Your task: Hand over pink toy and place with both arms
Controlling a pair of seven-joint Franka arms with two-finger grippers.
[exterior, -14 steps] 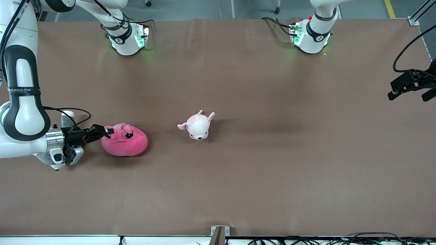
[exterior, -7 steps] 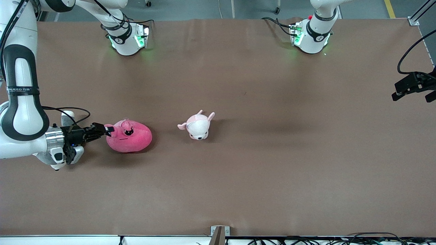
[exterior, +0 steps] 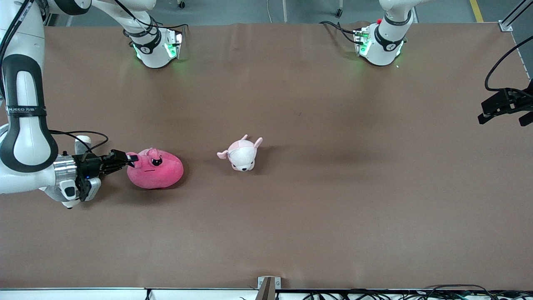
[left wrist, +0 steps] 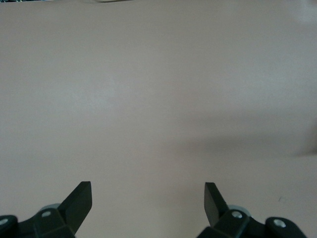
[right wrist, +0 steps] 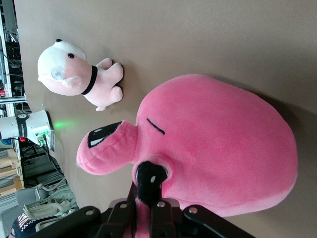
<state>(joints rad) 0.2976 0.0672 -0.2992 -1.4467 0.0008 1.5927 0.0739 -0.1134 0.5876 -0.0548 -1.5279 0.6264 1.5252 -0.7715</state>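
Right gripper pinched tight on one eye bump of the pink toy, fingers clamped on the plush. Toy sits low at the right arm's end of the table, whether touching the surface cannot tell. Piglet plush on the table mid-way, apart from the toy. Left gripper over the left arm's end, fingers spread wide, holding nothing, arm waiting.
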